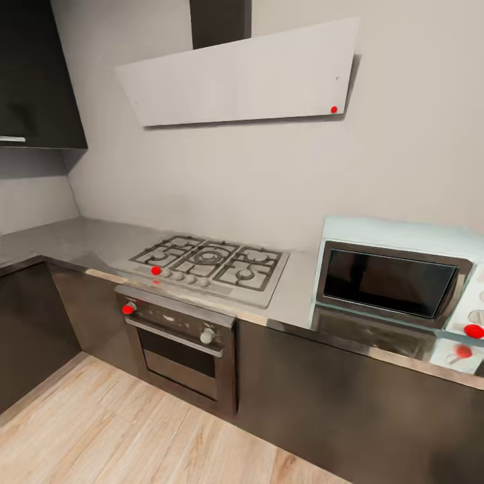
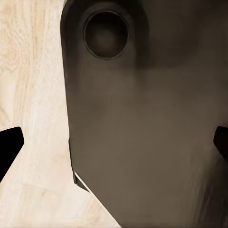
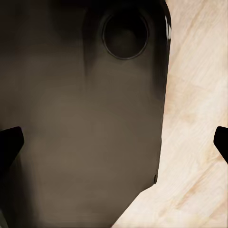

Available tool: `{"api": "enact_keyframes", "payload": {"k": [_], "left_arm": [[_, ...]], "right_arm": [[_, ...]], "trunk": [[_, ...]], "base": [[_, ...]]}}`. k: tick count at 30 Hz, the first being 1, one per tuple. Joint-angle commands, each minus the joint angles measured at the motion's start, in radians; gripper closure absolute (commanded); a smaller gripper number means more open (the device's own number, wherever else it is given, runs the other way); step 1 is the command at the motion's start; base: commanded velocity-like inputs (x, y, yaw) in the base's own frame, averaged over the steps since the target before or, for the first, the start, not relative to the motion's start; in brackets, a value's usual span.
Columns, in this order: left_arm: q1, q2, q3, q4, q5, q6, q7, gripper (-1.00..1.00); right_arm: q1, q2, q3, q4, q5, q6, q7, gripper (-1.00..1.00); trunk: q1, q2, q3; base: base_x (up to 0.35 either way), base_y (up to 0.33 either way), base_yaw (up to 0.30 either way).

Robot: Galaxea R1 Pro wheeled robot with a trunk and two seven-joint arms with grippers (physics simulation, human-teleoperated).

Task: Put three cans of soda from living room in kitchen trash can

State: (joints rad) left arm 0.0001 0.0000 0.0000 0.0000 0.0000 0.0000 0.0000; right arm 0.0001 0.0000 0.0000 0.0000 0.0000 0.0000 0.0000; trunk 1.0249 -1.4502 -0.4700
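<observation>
Kitchen: robot faces hob at centre frame, oven below, microwave at right.
Left gripper and right gripper spread wide, nothing held; looks mid-transit w/ binning pending.

Kitchen, head view:
- hob: 1, with what look like 5 burners, though the outer ones are blurred
- oven: 1, with 2 knobs, one red, one pale
- hood: 1
- microwave: 1
- countertop: 1, running round a corner
- red dots: 6 (one on the hood, one on the hob, one on the oven, two at the microwave, the lower perhaps a reflection)

Wrist views:
- finger tips: 2 in each
</observation>
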Motion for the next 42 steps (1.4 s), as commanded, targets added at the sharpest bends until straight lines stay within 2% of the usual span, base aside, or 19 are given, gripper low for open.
{"api": "enact_keyframes", "payload": {"k": [1,23,28,31,36,38,42], "left_arm": [[0.000,0.000,0.000,0.000,0.000,0.000,0.000,-1.00],[0.000,-0.002,-0.004,-0.002,-0.003,0.014,-0.010,-1.00],[-0.009,0.026,0.004,-0.003,-0.002,0.021,-0.006,-1.00],[-0.011,0.031,0.006,-0.003,-0.001,0.022,-0.005,-1.00],[-0.013,0.034,0.004,-0.006,-0.001,0.023,-0.008,-1.00],[-0.015,0.035,0.004,-0.015,0.000,0.023,-0.009,-1.00],[-0.022,0.036,0.003,-0.081,0.000,0.023,-0.013,-1.00]], "right_arm": [[0.000,0.000,0.000,0.000,0.000,0.000,0.000,-1.00],[0.001,-0.002,0.002,-0.005,0.005,0.012,0.005,-1.00],[0.001,-0.014,-0.002,-0.003,0.003,-0.002,0.002,-1.00],[0.001,-0.018,-0.002,-0.004,0.006,-0.007,0.002,-1.00],[0.001,-0.023,-0.001,-0.016,0.009,-0.032,0.004,-1.00],[0.001,-0.025,0.000,-0.024,0.010,-0.071,0.006,-1.00],[-0.001,-0.027,0.001,-0.060,0.011,-0.103,0.008,-1.00]], "trunk": [[0.000,0.000,0.000],[0.000,0.000,0.000],[0.000,0.000,0.000],[0.000,0.000,0.000],[0.000,0.000,0.000],[0.000,0.000,0.000],[0.000,0.000,0.000]], "base": [[0.000,0.000,0.000],[0.000,0.000,0.000],[0.000,0.000,0.000],[0.000,0.000,0.000],[0.000,0.000,0.000],[0.000,0.000,0.000],[0.000,0.000,0.000]]}}
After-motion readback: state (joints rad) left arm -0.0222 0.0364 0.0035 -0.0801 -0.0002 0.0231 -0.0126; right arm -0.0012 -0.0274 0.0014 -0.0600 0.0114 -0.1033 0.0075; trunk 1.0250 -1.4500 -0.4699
